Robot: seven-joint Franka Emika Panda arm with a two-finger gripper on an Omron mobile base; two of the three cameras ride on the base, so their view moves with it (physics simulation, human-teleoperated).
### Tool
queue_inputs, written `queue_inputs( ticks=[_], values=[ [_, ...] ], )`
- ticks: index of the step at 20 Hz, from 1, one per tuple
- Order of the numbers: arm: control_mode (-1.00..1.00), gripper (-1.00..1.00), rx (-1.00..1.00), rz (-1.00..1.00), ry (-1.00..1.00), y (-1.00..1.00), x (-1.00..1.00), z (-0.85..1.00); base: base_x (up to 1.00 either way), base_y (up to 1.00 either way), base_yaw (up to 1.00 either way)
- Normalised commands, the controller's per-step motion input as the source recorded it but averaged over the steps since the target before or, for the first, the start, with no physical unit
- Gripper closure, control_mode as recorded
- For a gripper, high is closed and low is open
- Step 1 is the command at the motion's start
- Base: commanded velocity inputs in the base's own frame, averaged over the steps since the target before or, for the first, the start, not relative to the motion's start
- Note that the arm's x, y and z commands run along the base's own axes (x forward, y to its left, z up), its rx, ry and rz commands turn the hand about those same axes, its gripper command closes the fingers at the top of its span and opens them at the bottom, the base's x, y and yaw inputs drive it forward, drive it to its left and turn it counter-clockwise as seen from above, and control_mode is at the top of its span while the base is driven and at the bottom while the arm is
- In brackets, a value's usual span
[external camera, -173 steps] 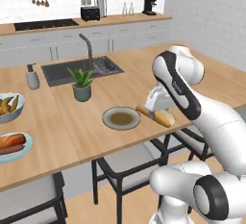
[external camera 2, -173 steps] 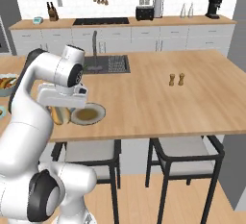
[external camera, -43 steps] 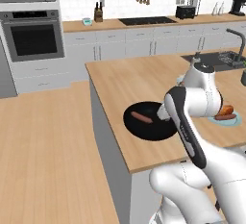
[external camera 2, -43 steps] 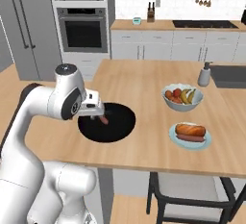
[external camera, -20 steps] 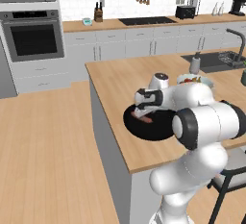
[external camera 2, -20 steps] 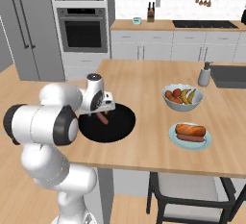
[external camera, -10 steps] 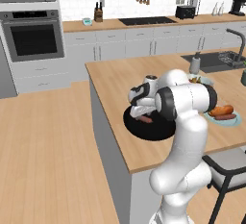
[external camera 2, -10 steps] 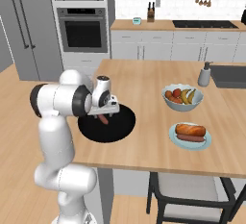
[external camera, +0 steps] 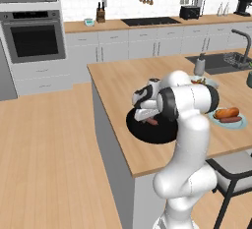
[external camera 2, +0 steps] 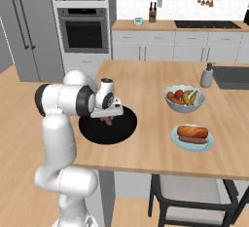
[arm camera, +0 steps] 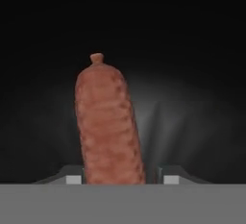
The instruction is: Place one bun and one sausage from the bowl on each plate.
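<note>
The tool [external camera: 149, 118] is down in the black bowl [external camera: 142, 130], which sits on the wooden worktop [external camera: 118, 80] near its front left corner. A sausage [arm camera: 109, 122] lies on the bowl's floor right at the tool. In the hand view it runs lengthwise away from the camera, its near end passing between the two fingertips [arm camera: 73, 179], one on each side of it, its knotted far end pointing up the frame. The jaws stand narrowly apart with the sausage between them; whether they press on it I cannot tell. From the right base view the sausage [external camera 2: 107, 121] shows just under the tool [external camera 2: 108, 116], over the middle of the bowl [external camera 2: 92, 130].

Well to the right on the worktop, the light blue plate [external camera 2: 175, 141] carries a bun [external camera 2: 192, 132] with a second sausage [external camera 2: 193, 140] beside it. A pale fruit bowl [external camera 2: 184, 105] stands behind that plate.
</note>
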Motion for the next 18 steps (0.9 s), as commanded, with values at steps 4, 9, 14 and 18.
queue_inputs(
  ticks=[4,9,14,18],
  values=[
    [-1.0,1.0,0.0,0.0,-0.18,0.0,-0.46,0.32,0.0,0.0,0.0],
    [-1.0,1.0,0.05,-0.03,-0.19,0.0,-0.95,0.99,0.0,0.0,0.0],
    [-1.0,1.0,0.05,-0.07,-0.08,-0.03,-0.85,1.0,0.0,0.0,0.0],
    [-1.0,1.0,0.02,-0.1,0.0,-0.04,-0.73,1.0,0.0,0.0,0.0]
  ],
)
